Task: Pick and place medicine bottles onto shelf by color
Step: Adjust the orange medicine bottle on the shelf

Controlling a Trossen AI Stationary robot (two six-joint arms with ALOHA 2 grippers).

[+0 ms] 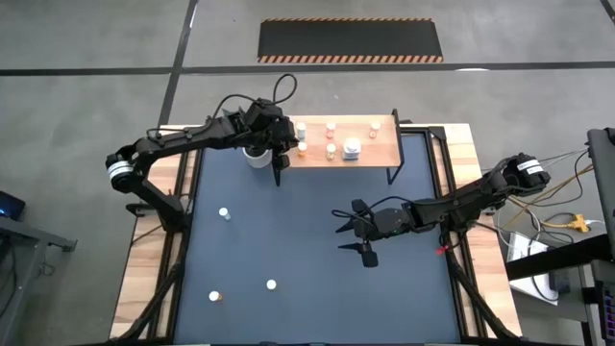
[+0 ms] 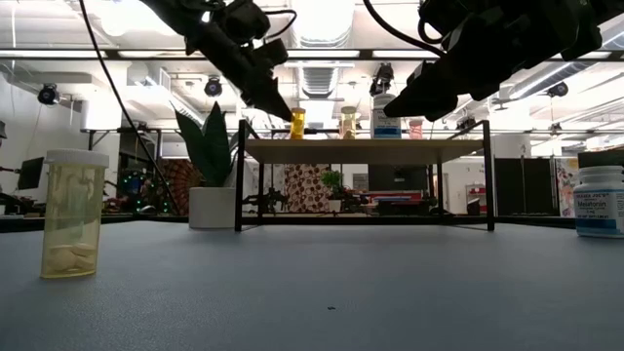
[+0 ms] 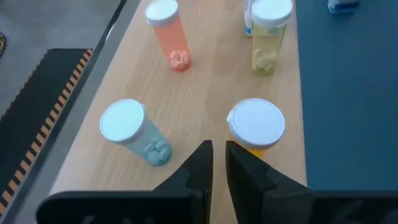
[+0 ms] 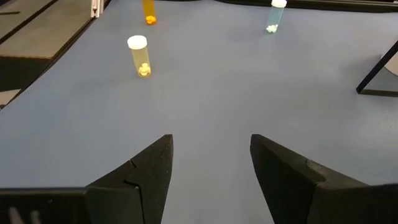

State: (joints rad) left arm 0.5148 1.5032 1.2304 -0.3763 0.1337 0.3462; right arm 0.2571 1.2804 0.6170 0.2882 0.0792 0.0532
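The shelf (image 1: 370,146) stands at the table's far edge and carries several medicine bottles. They include an orange one (image 3: 255,127), a pale one (image 3: 134,130), a pink-red one (image 3: 168,31), a yellow one (image 3: 268,34) and a larger white one (image 1: 353,149). My left gripper (image 3: 217,152) hovers over the shelf's left end, shut with nothing between its fingers, just beside the orange bottle (image 2: 297,122). My right gripper (image 4: 211,140) hangs open over the table's right middle. Four more bottles (image 1: 224,213) (image 1: 271,284) (image 1: 215,297) stand upright on the tabletop. My left gripper slants down over the shelf from the table's left. One fingertip (image 3: 239,155) stands right at the lower rim of the orange bottle's white cap (image 3: 239,134). I cannot tell whether it touches the cap. The bottle stands upright on the shelf board.
A white plant pot (image 1: 257,154) stands by the shelf's left legs, under my left arm. In the low view a yellow bottle (image 2: 70,214) and a white one (image 2: 600,200) stand close to the camera. Open blue tabletop (image 1: 307,250) lies between the two arms.
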